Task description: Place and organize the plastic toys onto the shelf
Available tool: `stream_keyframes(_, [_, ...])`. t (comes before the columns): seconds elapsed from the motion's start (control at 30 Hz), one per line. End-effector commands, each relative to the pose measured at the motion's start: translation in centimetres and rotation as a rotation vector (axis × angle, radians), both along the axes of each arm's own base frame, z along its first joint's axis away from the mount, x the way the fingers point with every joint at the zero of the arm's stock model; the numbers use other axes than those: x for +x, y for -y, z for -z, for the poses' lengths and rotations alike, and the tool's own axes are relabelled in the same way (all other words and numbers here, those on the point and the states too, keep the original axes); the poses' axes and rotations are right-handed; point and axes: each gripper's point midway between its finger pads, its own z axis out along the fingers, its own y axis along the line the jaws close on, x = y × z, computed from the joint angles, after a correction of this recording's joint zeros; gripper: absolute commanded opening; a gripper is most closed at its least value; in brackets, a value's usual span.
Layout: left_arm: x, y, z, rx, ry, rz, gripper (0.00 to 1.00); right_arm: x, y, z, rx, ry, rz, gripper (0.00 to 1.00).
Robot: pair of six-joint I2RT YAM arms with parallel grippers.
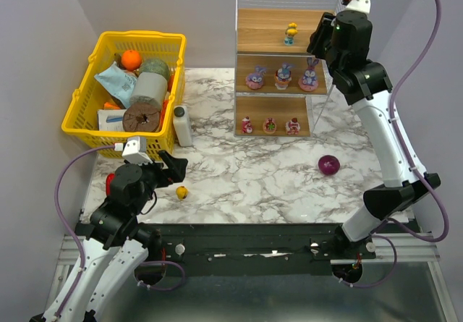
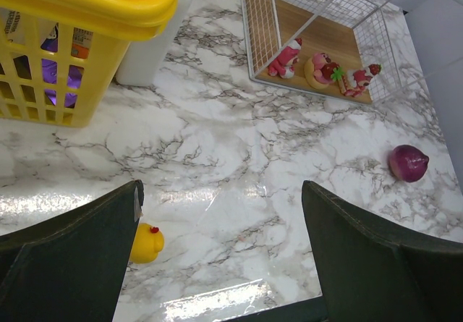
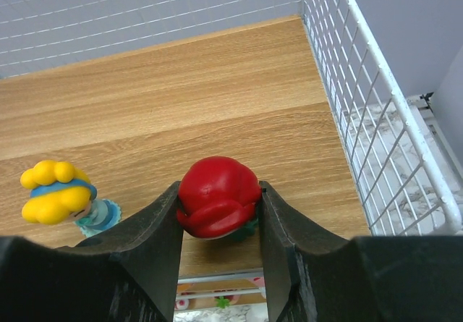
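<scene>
The marble table (image 1: 239, 170) fills the middle of the top view. The shelf (image 1: 260, 29) stands at upper centre, and a full yellow basket (image 1: 145, 37) sits at upper left with a white bottle (image 1: 182, 125) just beside it. A purple ball (image 1: 328, 165) lies alone at right of centre, below the shelf.

On the shelf's middle tier stand three purple bunnies (image 1: 283, 76) in a row. On the bottom tier are three pink-red toys (image 1: 269, 125).

The right gripper (image 3: 219, 206) reaches over the top tier at upper right. Its jaws are pressed against both sides of a red-haired doll (image 3: 218, 197), which has a smooth glossy red head and a bit of green below. The doll sits low over the board, though I can't tell if it touches. The wire side wall runs close on the right of that view. A yellow-haired doll (image 3: 61, 195) in pale blue stands on the same board at lower left, apart from the fingers.

The left gripper (image 2: 221, 213) hangs wide open and empty at lower left of the top view. A small yellow toy (image 2: 147, 242) lies on the marble, half hidden by one finger.
</scene>
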Motion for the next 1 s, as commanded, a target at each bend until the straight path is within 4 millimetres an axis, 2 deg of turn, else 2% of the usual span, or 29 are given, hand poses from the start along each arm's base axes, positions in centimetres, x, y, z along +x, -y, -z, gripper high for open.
stream_keyframes(0.0, [0.1,-0.3,0.4,0.019,-0.006,-0.012,0.99,0.1,0.1,0.4,0.002,-0.029,-0.002,0.46])
stream_keyframes(0.33, [0.1,-0.4,0.4,0.019,-0.006,-0.013,0.99,0.7,0.0,1.5,0.011,-0.074,0.008,0.54])
stream_keyframes(0.5, [0.1,-0.4,0.4,0.02,-0.005,-0.015,0.99,0.6,0.1,1.0,0.012,-0.077,0.016,0.59])
stream_keyframes(0.73, [0.1,-0.4,0.4,0.021,-0.006,-0.018,0.99,0.3,0.3,0.6,0.021,-0.072,0.021,0.6])
stream_keyframes(0.97, [0.1,-0.5,0.3,0.02,-0.004,-0.021,0.99,-0.6,0.3,-0.9,0.021,-0.034,-0.006,0.7])
